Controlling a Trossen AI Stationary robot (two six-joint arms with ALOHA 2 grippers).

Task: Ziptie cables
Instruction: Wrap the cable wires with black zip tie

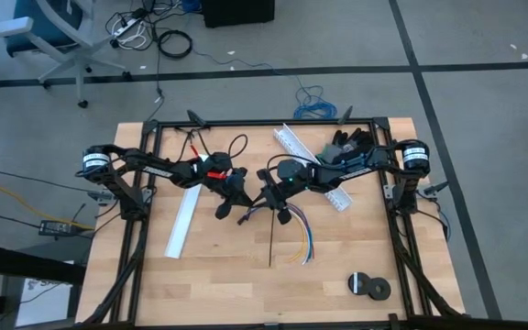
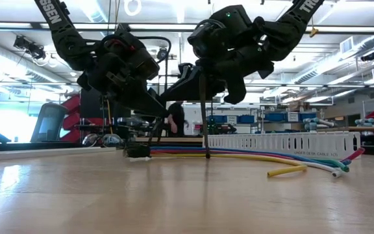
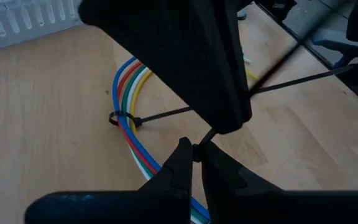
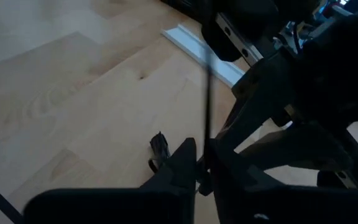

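The cables (image 1: 299, 246) lie on the table's middle, a bundle of coloured wires (image 3: 132, 87) joined at a small dark end (image 2: 135, 151). A black ziptie loop (image 3: 118, 118) girds the bundle, and its tail runs off behind my right gripper. A second long ziptie (image 2: 204, 123) slants down from my right gripper (image 1: 269, 194) toward the table beside the cables. My left gripper (image 1: 236, 192) is close beside the right one, both above the bundle's dark end. Both are shut on thin black strip. My left gripper (image 3: 196, 149) pinches a thin black ziptie strip (image 3: 207, 134) between its two fingertips. The strip runs up from them behind my right gripper's finger, which hides the rest of it. The fingers slant down toward the table. My right gripper (image 4: 199, 165) pinches the long ziptie (image 4: 206, 124) between its two fingers, which lie across the strip. The ziptie is clear of the table at the fingers. Its lower end (image 2: 208, 155) hangs just above the table by the cables.
A white slotted channel (image 1: 314, 165) lies at the far right, and a flat white strip (image 1: 183, 222) lies on the left. Black rolls (image 1: 369, 286) sit near the front right corner. Black frame rails (image 1: 140, 238) edge the table.
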